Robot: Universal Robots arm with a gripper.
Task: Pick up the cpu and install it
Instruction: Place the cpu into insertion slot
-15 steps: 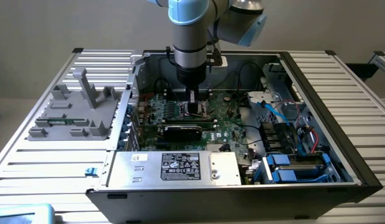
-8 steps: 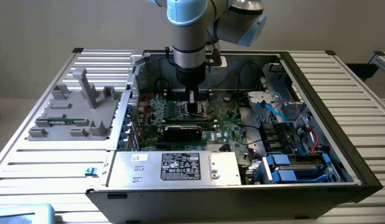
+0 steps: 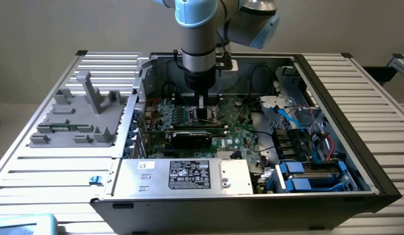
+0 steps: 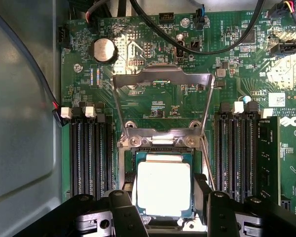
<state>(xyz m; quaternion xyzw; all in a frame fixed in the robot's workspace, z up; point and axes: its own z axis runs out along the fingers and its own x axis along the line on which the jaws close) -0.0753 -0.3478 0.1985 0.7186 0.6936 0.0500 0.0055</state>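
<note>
The small, flat, square cpu with a shiny silver-grey metal top [image 4: 164,187] looks light, thin and hard. It will not bend, but it is probably easy to hurt. Its underside should not be bumped or scraped, and its smooth top may be slippery. The safe place to hold it is by two opposite side edges, keeping it flat.

The black two-fingered tool [image 4: 164,197] does just that. Its black fingers [image 4: 124,210] press on two sides of the cpu, so it looks like it is gripping it.

The cpu is right at the black square socket with a metal frame [image 4: 129,148], on the green circuit board [image 4: 153,106]. It is hard to tell if it is all the way down.

The cpu's top is pale and bright, with a thin dark green rim. The socket's grey metal lid [image 4: 160,79] stands open.
</note>
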